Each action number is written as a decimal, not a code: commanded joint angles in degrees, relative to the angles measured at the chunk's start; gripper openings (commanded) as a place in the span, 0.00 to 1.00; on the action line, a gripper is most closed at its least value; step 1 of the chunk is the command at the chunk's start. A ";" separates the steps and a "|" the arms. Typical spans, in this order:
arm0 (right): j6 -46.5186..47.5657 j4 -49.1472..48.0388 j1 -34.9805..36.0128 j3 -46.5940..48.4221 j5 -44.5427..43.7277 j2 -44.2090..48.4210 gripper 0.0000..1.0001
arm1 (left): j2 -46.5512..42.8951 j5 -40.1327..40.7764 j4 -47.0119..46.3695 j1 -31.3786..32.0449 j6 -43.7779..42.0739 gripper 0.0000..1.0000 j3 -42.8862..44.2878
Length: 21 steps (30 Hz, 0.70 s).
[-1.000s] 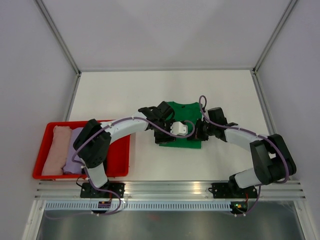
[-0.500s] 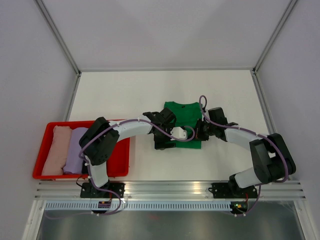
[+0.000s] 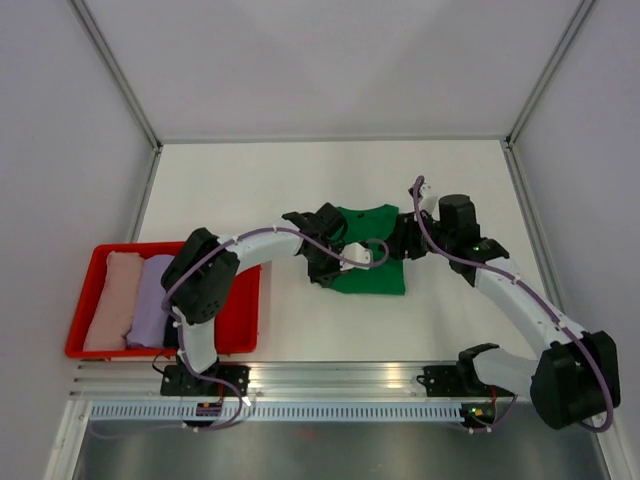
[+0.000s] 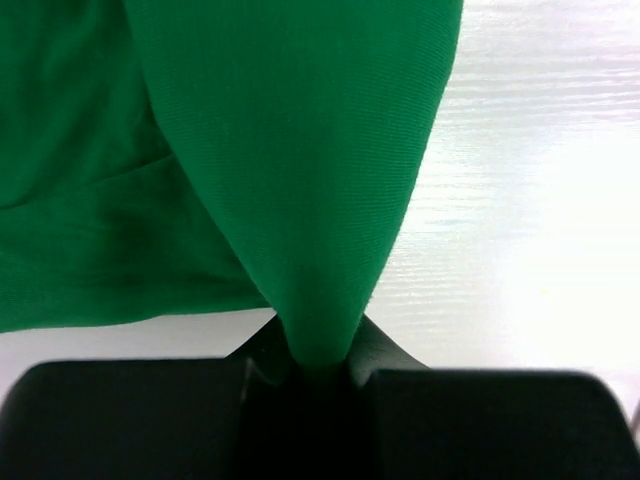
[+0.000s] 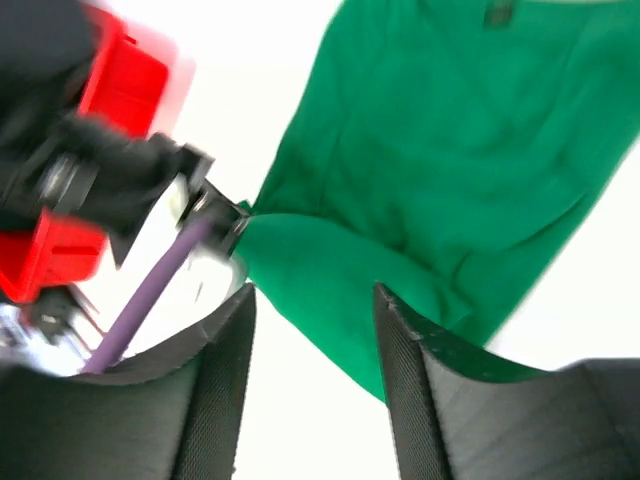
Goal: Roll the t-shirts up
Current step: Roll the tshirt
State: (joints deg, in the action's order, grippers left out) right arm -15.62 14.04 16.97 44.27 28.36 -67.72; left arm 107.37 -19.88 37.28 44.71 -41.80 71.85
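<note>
**Two grippers at one green shirt**

One bright green cloth t-shirt point(image 3: 375, 272) lay flat near the middle of the white table point(image 3: 250, 190), with both arms reaching in over it. The left gripper point(image 4: 316, 352) was at the shirt's near left corner, its jaws closed tight on a fold of the green cloth. In the left wrist view that fold came out of the pinch as a raised ridge that widened away from the jaws, with the rest of the shirt lying on the table to its left.

The right gripper point(image 5: 315, 300) was at the shirt's right edge. Its two black fingers point(image 5: 225, 390) stood well apart with nothing clamped between them. Green cloth showed beyond the gap, but that view was blurred and I could not tell whether either finger touched it.

Off to the left, well apart from the green shirt, a shallow red plastic tray point(image 3: 245, 335) held a rolled pale pink t-shirt point(image 3: 110, 300). Just beside it was a rolled lavender t-shirt point(image 3: 150, 300), the two lying side by side lengthwise.
</note>
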 commanded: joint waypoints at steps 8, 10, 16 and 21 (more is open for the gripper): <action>38.87 16.50 -0.10 0.29 3.71 12.35 0.66 | 6.97 -24.49 25.64 -8.23 -10.30 0.02 12.08; 48.11 20.74 1.56 -0.06 3.63 12.00 0.66 | 7.85 -25.29 28.63 -9.11 -11.54 0.02 12.43; 49.02 13.32 13.95 -6.64 -8.64 12.35 0.90 | 9.35 -25.29 29.34 -9.55 -12.60 0.02 12.60; 50.68 0.29 18.71 -12.98 -13.15 13.68 0.93 | 10.49 -24.77 29.61 -9.64 -12.95 0.02 12.96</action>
State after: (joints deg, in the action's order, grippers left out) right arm 31.00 23.86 34.63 32.82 19.70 -54.65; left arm 117.05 -41.12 64.88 35.35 -51.18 82.87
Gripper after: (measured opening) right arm 0.926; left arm 0.111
